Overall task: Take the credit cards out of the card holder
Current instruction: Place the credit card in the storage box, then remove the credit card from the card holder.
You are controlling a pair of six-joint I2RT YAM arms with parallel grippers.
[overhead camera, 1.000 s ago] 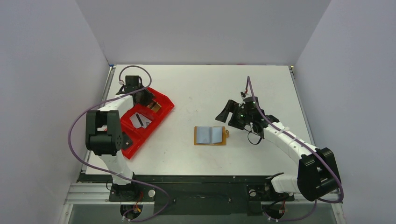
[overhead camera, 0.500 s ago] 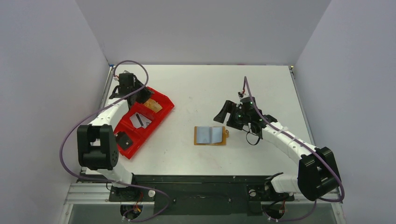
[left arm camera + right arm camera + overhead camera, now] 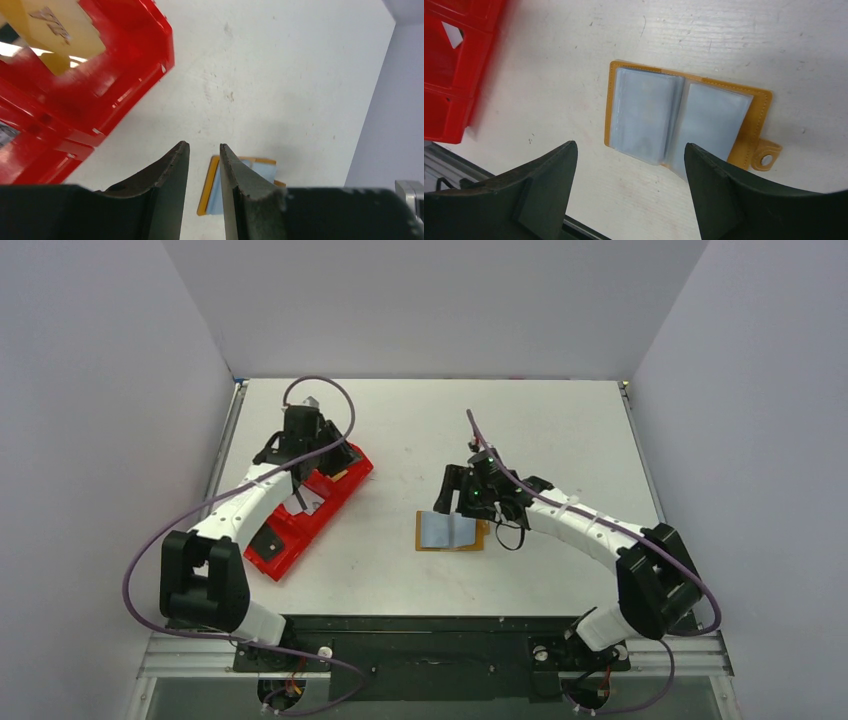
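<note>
1. The white bench (image 3: 430, 420) carries everything, with grey walls at its far, left and right edges
2. Two white and black arms reach in from the near edge, the left one bending toward the far-left part and the right one toward the middle
3. A long red tray (image 3: 345, 485) lies slantwise near the left edge, with a yellow piece (image 3: 60, 35) inside its far end
4. The left pincer (image 3: 203, 147) hangs over the far end of the tray; its jaws stand a narrow gap apart with nothing between them
5. The right pincer (image 3: 630, 147) hovers just above the card holder with its jaws spread wide, both over the holder's far edge, gripping nothing
6. The card holder (image 3: 756, 115), tan-brown, lies opened flat near the middle of the bench, a little toward the near edge, well apart from the tray
7. The credit cards (image 3: 641, 115), pale blue-grey, sit inside the card holder, filling both halves
8. A small snap tab (image 3: 766, 159) sticks out from the right side of the card holder
</note>
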